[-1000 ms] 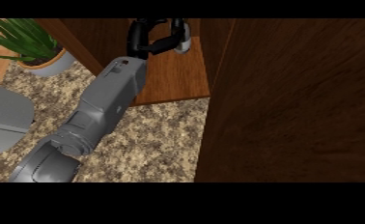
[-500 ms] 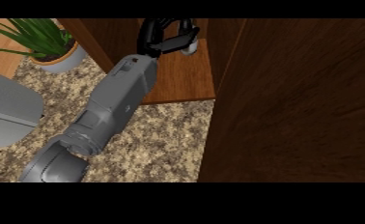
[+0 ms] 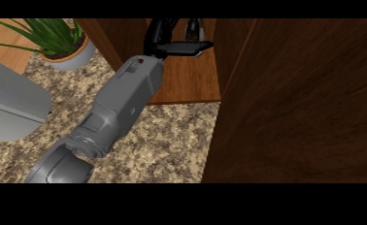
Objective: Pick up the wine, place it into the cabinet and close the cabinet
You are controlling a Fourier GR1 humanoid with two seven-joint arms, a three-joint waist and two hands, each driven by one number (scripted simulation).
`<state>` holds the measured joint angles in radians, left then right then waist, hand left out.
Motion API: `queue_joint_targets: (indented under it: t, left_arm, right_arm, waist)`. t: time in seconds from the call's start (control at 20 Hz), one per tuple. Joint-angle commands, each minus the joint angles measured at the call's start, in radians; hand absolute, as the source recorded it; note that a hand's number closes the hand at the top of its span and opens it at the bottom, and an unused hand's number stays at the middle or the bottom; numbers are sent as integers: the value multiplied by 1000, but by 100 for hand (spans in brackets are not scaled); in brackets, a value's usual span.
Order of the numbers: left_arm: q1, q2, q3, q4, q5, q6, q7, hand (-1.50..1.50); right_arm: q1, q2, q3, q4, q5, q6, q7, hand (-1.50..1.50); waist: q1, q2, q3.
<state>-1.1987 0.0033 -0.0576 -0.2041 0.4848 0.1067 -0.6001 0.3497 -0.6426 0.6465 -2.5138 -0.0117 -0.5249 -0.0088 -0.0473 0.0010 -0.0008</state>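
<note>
One grey forearm comes from the near left and reaches into the open cabinet (image 3: 190, 81), its black hand (image 3: 175, 44) far inside, over the wooden shelf. By its place in the view I take it for the left hand, though I am not sure. The fingers have opened beside something dark – most likely the wine (image 3: 193, 27), of which only a small dark part shows above the hand. So the picking up seems done and the placing is in progress; withdrawing the hand and the closing are left. The cabinet door (image 3: 294, 103) stands wide open at the right, near the camera. The bottle's long axis I cannot tell surely – it seems to be upright. A potted plant (image 3: 61, 42) stands on the table (image 3: 165, 136) at the far left.
</note>
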Motion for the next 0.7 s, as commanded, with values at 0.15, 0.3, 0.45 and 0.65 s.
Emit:
queue_joint_targets:
  t: [0.15, 0.3, 0.45, 0.65]
  left_arm:
    - [89, -3, -38, -93, 47, -60, 24, -150]
    - [142, -3, -75, -156, 75, -100, 25, -150]
    - [188, -3, -132, -231, 123, -90, 55, -150]
    - [319, -3, -170, -355, 116, -118, 59, -150]
  right_arm:
    - [51, -43, -43, -220, -54, -3, 105, -150]
    - [65, -43, -37, -215, -49, -7, 109, -150]
    - [54, -35, -31, -188, -47, 5, 83, -150]
    - [67, -25, -38, -182, -54, -20, 89, -150]
  waist:
    - [19, -11, 0]
    - [22, -14, 0]
    - [16, -12, 0]
    - [58, -20, 0]
